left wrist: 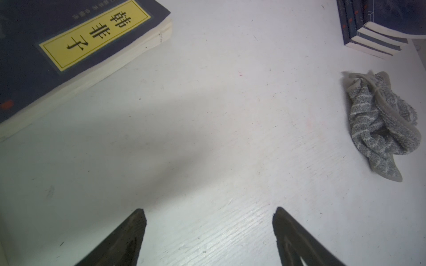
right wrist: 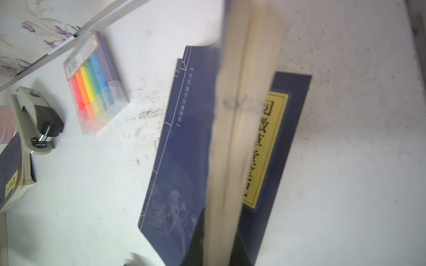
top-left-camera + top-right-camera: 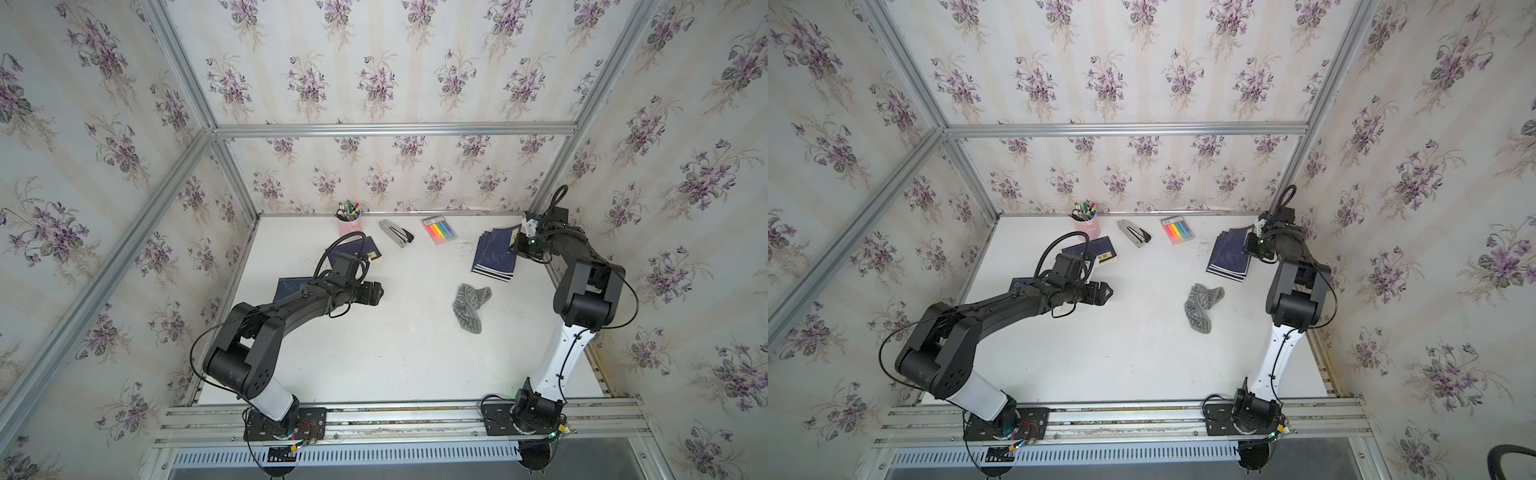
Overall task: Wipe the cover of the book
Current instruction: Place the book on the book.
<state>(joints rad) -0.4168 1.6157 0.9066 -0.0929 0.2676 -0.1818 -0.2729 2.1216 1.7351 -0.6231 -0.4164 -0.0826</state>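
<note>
**Figure: Book pinched at the rear right, cloth lying loose on the tabletop**

The right jaws pinch 1 blue book (image 2: 232,138) by its page edge, holding it tilted above the stack of matching books (image 2: 182,149) at the rear right of the tabletop (image 3: 395,353). The left jaws stand spread and empty over bare tabletop, near another blue book (image 1: 27,69) and well apart from the grey cloth (image 1: 380,124), which lies crumpled between the 2 arms. The step in hand appears to be laying the book down on the stack. To do it well, the book should come down flat and squared on the stack (a tilted, 1-edge grip lets the pages sag). The left jaws should then take the cloth at a raised fold.

Legible writing:
- The yellow label (image 1: 94,34) on the book near the left jaws reads 韩非子.
- The stack's top cover carries 中华国学经典精粹.
- The stack's own label (image 2: 264,156) is half hidden and blurred.
</note>
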